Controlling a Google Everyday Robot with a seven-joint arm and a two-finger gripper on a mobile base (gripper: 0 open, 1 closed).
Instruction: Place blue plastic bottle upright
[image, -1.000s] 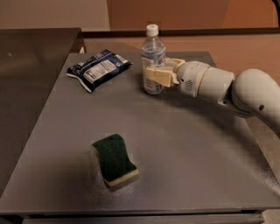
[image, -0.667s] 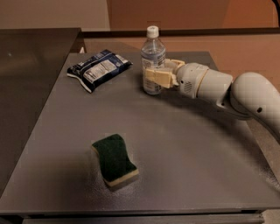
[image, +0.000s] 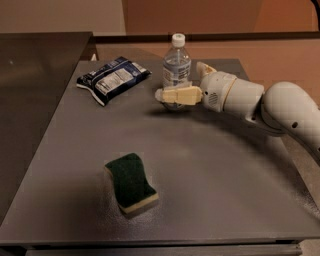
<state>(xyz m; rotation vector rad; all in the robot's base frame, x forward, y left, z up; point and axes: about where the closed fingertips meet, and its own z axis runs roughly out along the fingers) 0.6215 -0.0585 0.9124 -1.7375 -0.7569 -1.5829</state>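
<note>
The blue plastic bottle (image: 177, 64), clear with a white cap and a pale label, stands upright on the grey table (image: 215, 170) at the back centre. My gripper (image: 179, 80) reaches in from the right and straddles the bottle's lower part. Its near finger (image: 180, 95) lies across the front of the bottle's base, and its far finger (image: 204, 68) shows to the right of the bottle, angled away from it. The fingers look spread, open around the bottle.
A flat dark blue snack packet (image: 113, 78) lies at the back left of the table. A green and yellow sponge (image: 131, 182) lies at the front centre. A darker counter (image: 35, 95) adjoins on the left.
The bottle has stayed upright in the same spot. The near finger now sits a little lower and looser in front of the bottle's base; the arm has barely moved.
</note>
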